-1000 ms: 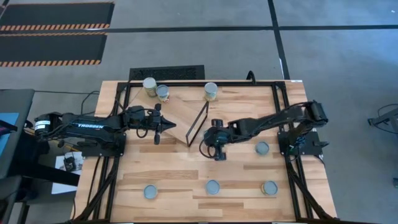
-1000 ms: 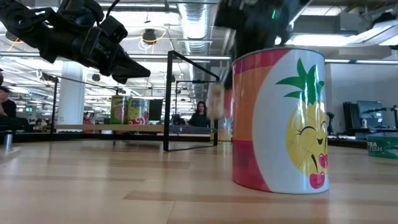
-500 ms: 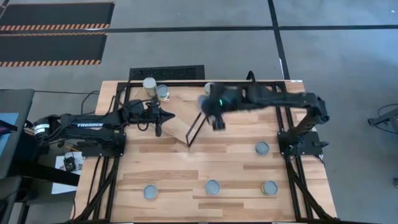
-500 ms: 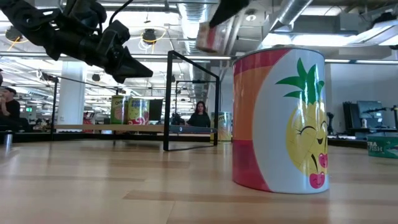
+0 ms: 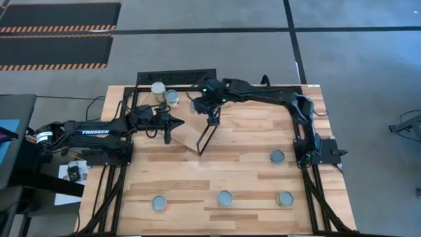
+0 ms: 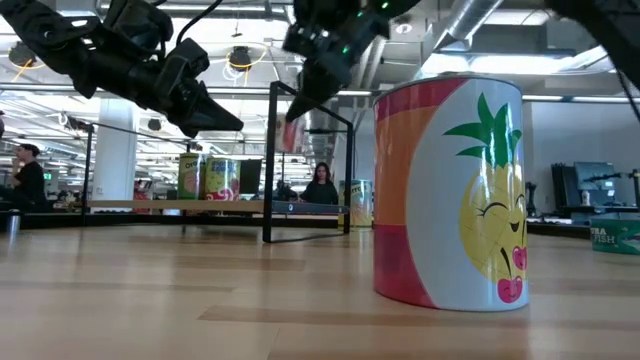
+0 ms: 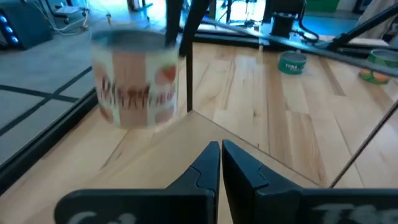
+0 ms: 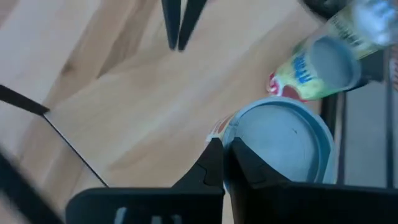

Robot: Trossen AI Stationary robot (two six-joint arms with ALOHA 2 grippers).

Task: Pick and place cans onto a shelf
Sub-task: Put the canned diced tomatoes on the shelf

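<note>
The right gripper (image 5: 195, 105) pinches a can (image 5: 195, 106) above the shelf (image 5: 187, 125)'s far edge — near the left gripper (image 5: 167, 131), but apart from it.

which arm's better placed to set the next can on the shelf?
Right. The right gripper holds a can over the shelf; the left gripper hovers nearby, empty, fingers shut.

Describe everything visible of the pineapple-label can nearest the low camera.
The pineapple can is a cylindrical tin with a glossy label: orange-red bands on one side and a white panel with a smiling cartoon pineapple and green leaves. It stands upright on the wooden table, close to the low camera. Nothing else touches it.
</note>
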